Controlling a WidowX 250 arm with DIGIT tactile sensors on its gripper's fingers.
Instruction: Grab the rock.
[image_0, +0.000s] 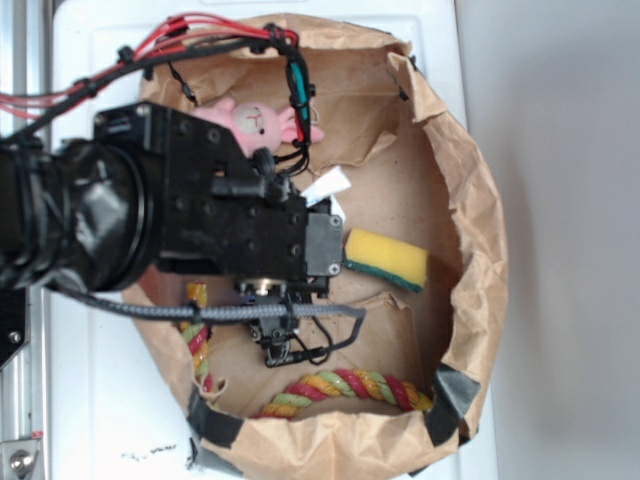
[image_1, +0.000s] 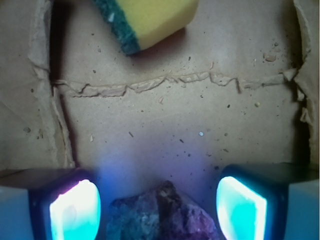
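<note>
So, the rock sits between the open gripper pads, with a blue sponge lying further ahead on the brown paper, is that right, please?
Not quite: the sponge is yellow with a green scouring layer, not blue, as the wrist view shows. The rest holds: the rock sits between the open gripper pads, on the brown paper.

The rock (image_1: 162, 215) was dark brown-grey with purplish patches. Beyond it, the sponge (image_1: 145, 20) was yellow with a green layer, and the braided rope (image_0: 340, 390) mixed red, yellow and green.
</note>
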